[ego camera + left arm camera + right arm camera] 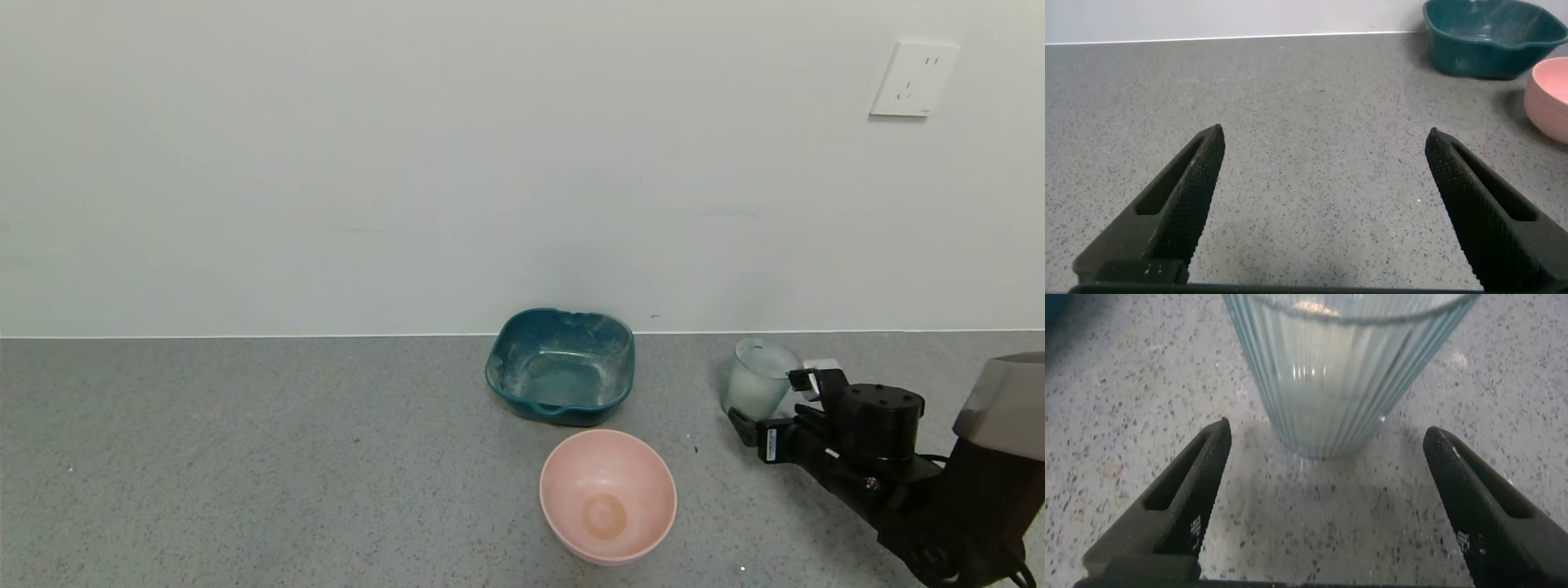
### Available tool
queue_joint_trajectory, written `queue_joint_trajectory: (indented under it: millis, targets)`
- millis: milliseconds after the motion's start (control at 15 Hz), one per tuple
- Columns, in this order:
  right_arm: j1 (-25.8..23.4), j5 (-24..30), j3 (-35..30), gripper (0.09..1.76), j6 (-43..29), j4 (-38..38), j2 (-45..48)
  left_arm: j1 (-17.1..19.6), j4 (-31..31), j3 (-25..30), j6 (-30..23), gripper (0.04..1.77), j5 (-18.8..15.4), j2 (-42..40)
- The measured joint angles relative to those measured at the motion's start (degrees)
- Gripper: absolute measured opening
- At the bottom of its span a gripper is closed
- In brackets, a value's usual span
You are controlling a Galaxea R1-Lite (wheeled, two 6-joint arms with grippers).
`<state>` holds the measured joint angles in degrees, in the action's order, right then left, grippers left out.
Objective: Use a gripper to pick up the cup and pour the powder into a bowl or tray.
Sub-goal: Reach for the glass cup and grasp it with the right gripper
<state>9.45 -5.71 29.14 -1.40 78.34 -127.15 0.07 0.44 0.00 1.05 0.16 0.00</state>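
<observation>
The pale blue-green ribbed cup [758,379] stands upright on the grey counter at the right, near the wall. My right gripper [771,398] is open, with its fingers either side of the cup's near side and not touching it. In the right wrist view the cup [1335,371] stands just beyond the open fingertips [1212,449]. A little beige powder [1315,308] shows through the cup's rim. The dark teal dish [561,365] with whitish smears sits at the middle back. My left gripper [1323,151] is open and empty over bare counter; it is out of the head view.
A round pink bowl [608,495] stands in front of the teal dish; both also show in the left wrist view, dish [1494,37] and bowl [1550,98]. The white wall runs close behind the counter. A small white object [820,365] lies behind the cup.
</observation>
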Motion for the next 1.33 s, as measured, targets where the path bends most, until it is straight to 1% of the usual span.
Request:
queue_joint_trajectory:
  millis: [600,1333]
  targets:
    - [-1.0,-0.4,6.0,1.71,1.2,0.5,-3.1,0.0,0.0,0.0,0.0,1.76,0.0,0.0]
    - [-0.7,-0.5,12.6,1.71,1.6,0.1,-6.4,0.0,0.0,0.0,0.0,1.76,0.0,0.0]
